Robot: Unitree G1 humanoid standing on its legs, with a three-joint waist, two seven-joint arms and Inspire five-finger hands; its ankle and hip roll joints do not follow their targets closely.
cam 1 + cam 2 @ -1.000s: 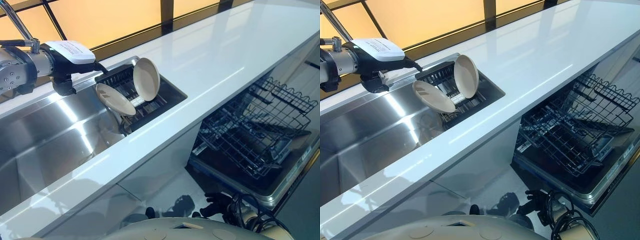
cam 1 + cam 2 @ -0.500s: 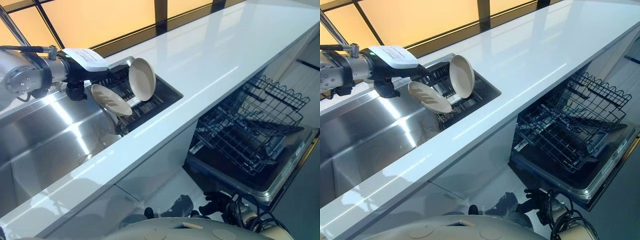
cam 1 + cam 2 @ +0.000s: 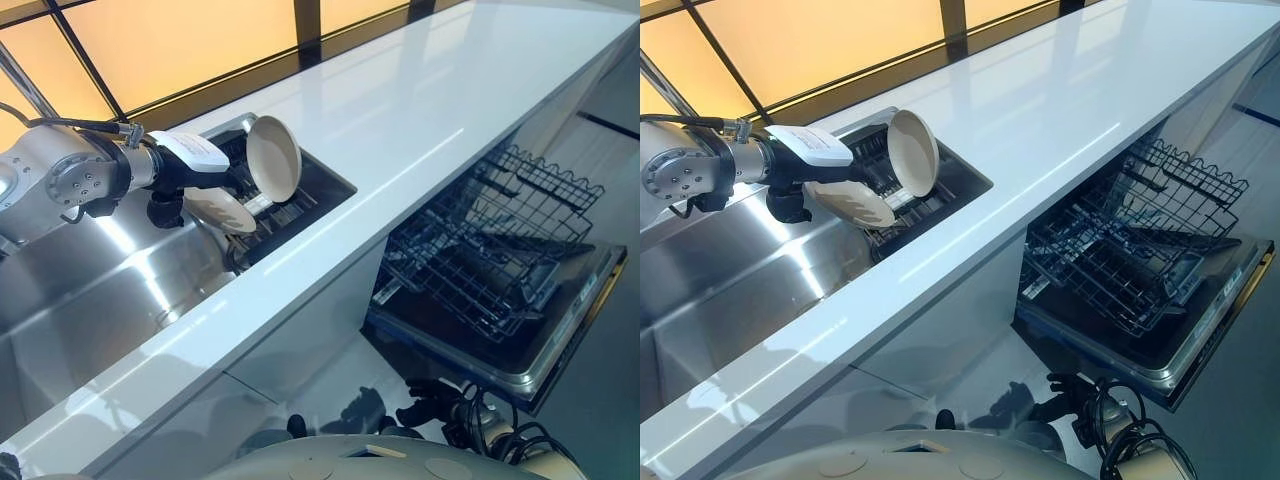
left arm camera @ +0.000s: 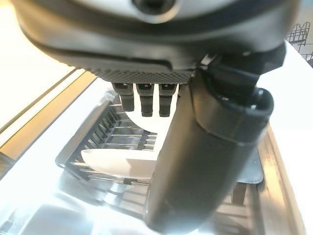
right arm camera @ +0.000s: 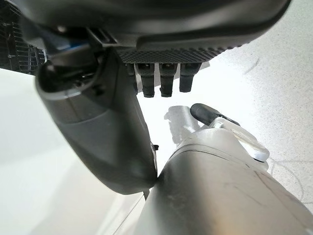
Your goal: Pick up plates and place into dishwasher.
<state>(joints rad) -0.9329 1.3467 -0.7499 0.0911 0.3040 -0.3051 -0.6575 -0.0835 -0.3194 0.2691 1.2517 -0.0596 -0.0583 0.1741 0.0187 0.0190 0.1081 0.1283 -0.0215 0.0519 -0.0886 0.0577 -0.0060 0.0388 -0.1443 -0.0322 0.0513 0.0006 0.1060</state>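
Two cream plates stand in a black dish rack (image 3: 305, 195) at the sink's right end. One plate (image 3: 274, 158) is nearly upright; the lower plate (image 3: 222, 210) leans over flat towards the basin. My left hand (image 3: 185, 170) hovers at the lower plate's left edge, fingers straight and thumb (image 4: 205, 156) stretched above that plate (image 4: 120, 164); I see no grip on it. The upright plate (image 4: 146, 123) shows just past the fingers. My right hand (image 5: 102, 137) hangs over the pale floor, fingers relaxed and holding nothing. The dishwasher's wire rack (image 3: 495, 245) is pulled out at the lower right.
A stainless sink basin (image 3: 95, 290) lies to the left of the rack. The long white countertop (image 3: 430, 100) runs across the view above the dishwasher. The dishwasher door (image 3: 560, 330) is folded down under the pulled-out rack.
My left hand has moved right along the sink and lower, from left of the rack to the leaning plate's edge. The camera has shifted too. Both plates stay in the rack.
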